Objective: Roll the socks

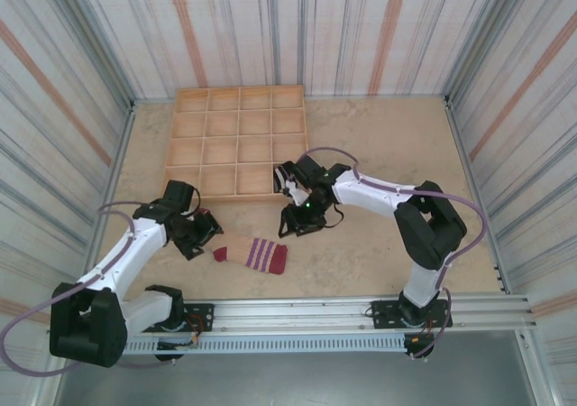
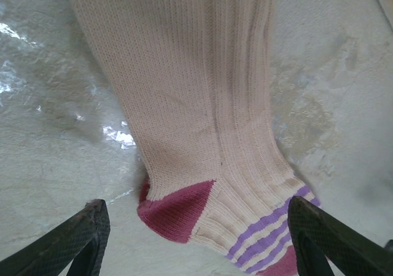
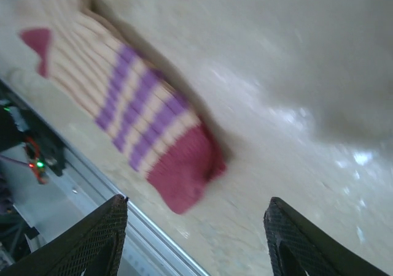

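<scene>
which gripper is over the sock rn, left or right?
Left gripper: its open jaws straddle the beige sock at the red heel patch. Right gripper hangs open off the toe end.

Top external camera looked down from above and behind the arm bases (image 1: 410,314) over the whole tan tabletop (image 1: 361,262). Both wrist cameras sat close, angled down. All three views shared the beige ribbed sock with purple stripes and dark red toe (image 1: 257,254).

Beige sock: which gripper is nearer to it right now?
Left. The left gripper hangs open right over the beige sock, fingers astride it; the right gripper, also open, sits apart, up-table of the red toe.
</scene>
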Robot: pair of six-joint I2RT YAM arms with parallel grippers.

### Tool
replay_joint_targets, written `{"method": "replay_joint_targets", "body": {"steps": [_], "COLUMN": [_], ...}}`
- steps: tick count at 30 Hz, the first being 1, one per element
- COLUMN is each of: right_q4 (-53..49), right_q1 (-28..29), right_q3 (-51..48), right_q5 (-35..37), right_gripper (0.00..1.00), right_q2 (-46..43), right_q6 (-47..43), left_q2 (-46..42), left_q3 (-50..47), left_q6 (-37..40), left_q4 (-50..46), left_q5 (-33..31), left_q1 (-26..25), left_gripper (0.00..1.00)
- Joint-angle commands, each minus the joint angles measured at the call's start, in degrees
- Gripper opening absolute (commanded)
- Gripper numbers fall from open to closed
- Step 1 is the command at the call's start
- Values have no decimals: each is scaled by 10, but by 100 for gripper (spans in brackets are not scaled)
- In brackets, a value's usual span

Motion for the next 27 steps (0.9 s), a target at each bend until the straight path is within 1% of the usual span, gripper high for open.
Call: {"method": "replay_joint_targets", "body": {"steps": [1,3,5,9,15,22,27], "right_q4": [20,35,64,107,110,117,132], "right_q1": [8,17,22,29,33,37,44], "right_q3": [-44,-66,-88,-105,-86,-91,-88], "right_q5": [2,2,-13,-28,-22,-7,-6], "right_gripper": [62,62,61,61,61,60,55], "right_q2": [-44,-51,-52,-49,-31,-12,4], "right_q6": [36,47,66,91,94,117,128], "left_q2": [3,8,13,25,45,77,88], "left_q3": [-17,-21,-22,-22,-34,-41,-38], "left_q6": [5,5,5,4,-7,-25,-26], "left_q4": [5,7,8,11,37,67,72], "left_q5": [12,9,2,-9,-10,-15,-16], "left_q1": [-7,-13,-25,-39,-54,-78,-84], "left_gripper": [78,77,77,76,72,66,65]}}
